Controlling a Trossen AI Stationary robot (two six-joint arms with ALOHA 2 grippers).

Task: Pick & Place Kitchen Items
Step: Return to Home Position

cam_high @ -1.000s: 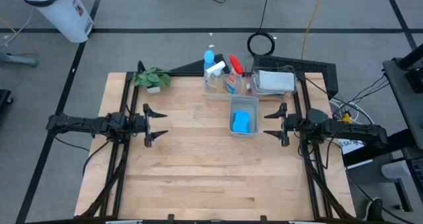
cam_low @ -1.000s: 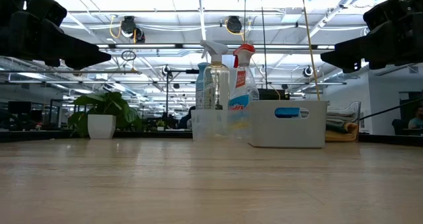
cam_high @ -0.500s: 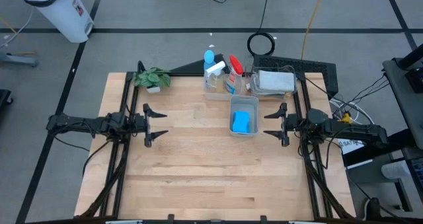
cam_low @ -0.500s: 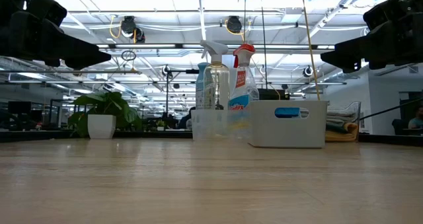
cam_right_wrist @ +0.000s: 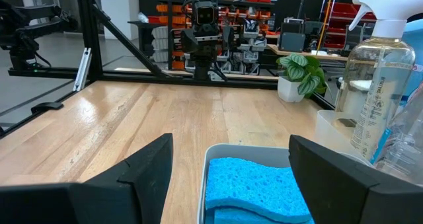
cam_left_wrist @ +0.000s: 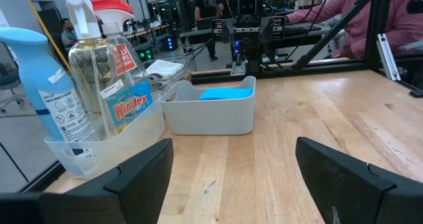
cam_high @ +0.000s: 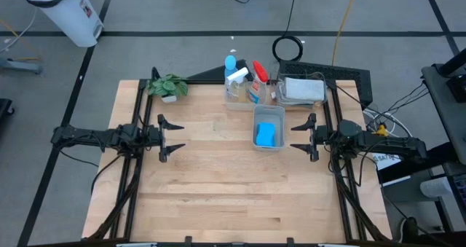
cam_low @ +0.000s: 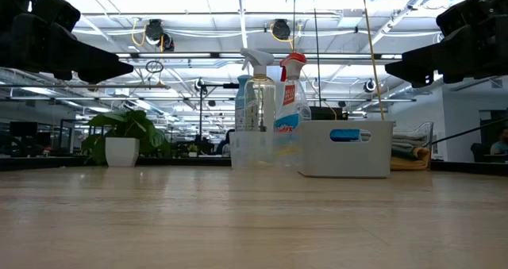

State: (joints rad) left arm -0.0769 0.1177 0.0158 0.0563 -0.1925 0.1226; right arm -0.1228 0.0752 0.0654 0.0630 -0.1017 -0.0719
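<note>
ok so the wooden desk (cam_high: 218,196) is the big thing here, and my two arms reach in over it from opposite sides, both lifted off the surface. my left claw (cam_high: 182,135) hangs over the left side of the desk, fingers spread wide apart, nothing in them. my right claw (cam_high: 292,137) faces it from the right side, also spread wide and carrying nothing. they're well apart from each other.

the stack of folded cloths (cam_high: 303,89) sits at the far right corner of the desk, grey on top. just beside it along the far edge is the clear bin (cam_high: 240,104) with three spray bottles standing upright in it: the blue-top bottle (cam_high: 230,62), the white-top bottle (cam_high: 237,75) and the red-top bottle (cam_high: 258,70).

right in front of that is the gray bin (cam_high: 269,109), just beside my right claw but not touching it. the blue sponge (cam_high: 266,135) lies flat inside that gray bin. from my right wrist view it looks like more than one wavy sponge stacked in there, can't tell how many.

the little potted plant (cam_high: 167,87) is off at the far left corner.
</note>
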